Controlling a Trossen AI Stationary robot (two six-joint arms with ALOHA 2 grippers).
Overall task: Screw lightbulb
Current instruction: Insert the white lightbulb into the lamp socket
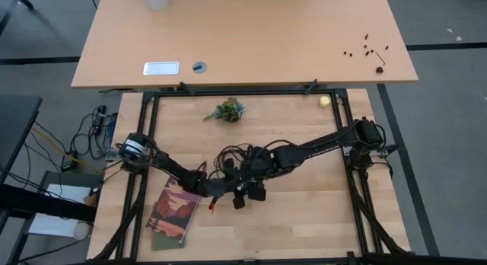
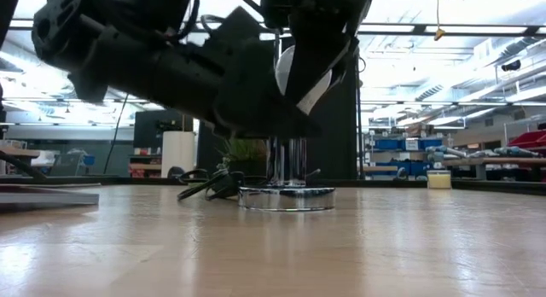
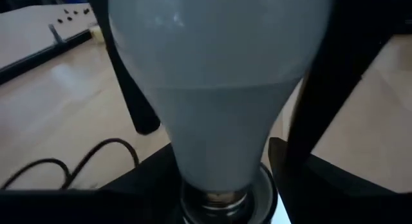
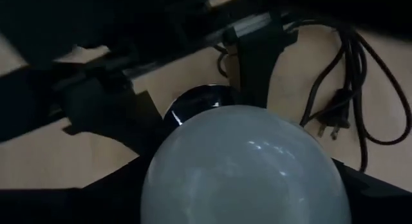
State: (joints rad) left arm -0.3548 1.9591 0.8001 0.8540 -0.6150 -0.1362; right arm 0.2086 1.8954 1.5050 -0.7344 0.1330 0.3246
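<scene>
The white frosted lightbulb stands upright, its screw base in the chrome socket, at mid-table. The socket's stem rises from a flat round silver disc resting on the table. My right gripper comes down over the bulb, whose dome fills the right wrist view. My left gripper reaches in low from the table's left, its fingers on either side of the socket. The black cord trails behind the disc. My right gripper pinches the bulb's wide upper part between its two fingers, one on each side. The fingers come from above, pointing down. The bulb stands upright with its base in the socket. My left gripper is part open around the socket just under the bulb's neck, coming nearly level from the table's left. Its fingers flank the socket.
A small green plant sprig lies toward the far side. A booklet lies near the left front. A pale yellow round object sits at the far right corner. The cord's plug lies beside the socket. Bare wood stretches to the right and front.
</scene>
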